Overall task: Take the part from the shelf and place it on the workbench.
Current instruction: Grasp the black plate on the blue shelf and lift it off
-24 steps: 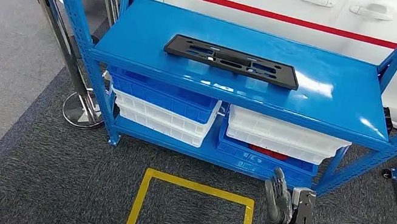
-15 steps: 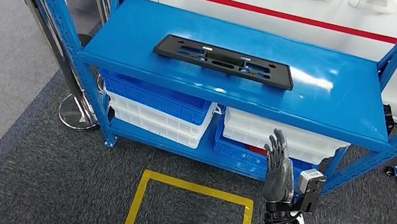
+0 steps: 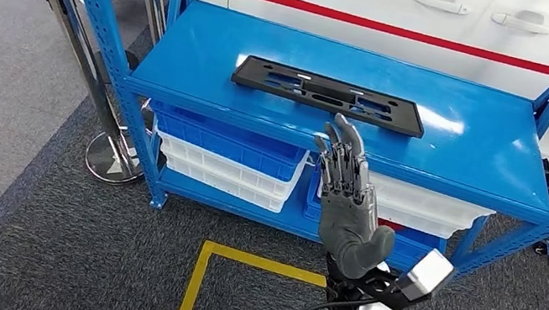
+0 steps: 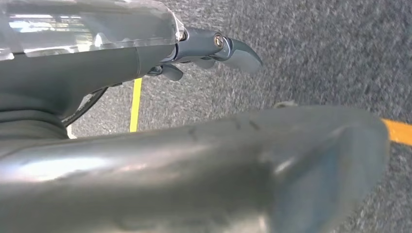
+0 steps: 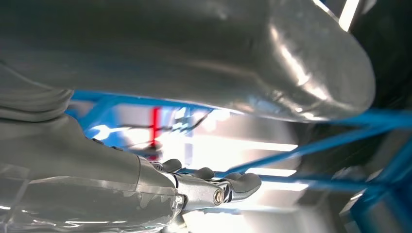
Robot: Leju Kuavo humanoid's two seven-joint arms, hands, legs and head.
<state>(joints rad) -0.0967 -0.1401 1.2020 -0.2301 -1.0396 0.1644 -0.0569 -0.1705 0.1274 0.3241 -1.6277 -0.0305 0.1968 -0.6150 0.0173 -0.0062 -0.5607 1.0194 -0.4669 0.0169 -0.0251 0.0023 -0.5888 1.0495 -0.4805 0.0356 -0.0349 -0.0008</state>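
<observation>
Head view: flat black perforated plastic part (image 3: 329,95) lies untouched on the blue metal shelf (image 3: 477,148), just beyond the raised right hand (image 3: 348,202), fingers straight and apart, holding nothing. Grasp, carry and placement all remain.

Right wrist view: fingertips (image 5: 243,183) before blurred shelf beams.

Left wrist view: left hand (image 4: 214,48) over grey carpet (image 4: 330,53), fingers' state unclear.

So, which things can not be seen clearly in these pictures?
- Lower shelf bins, head view: contents hidden by the blue shelf top; the right stack is partly behind the right robot hand.
- Left robot hand, left wrist view: mostly covered by the thick grey thumb, so its pose is unclear.
- Black part, right wrist view: blurred, overexposed background, not recognisable.
- Workbench: outside all views.
</observation>
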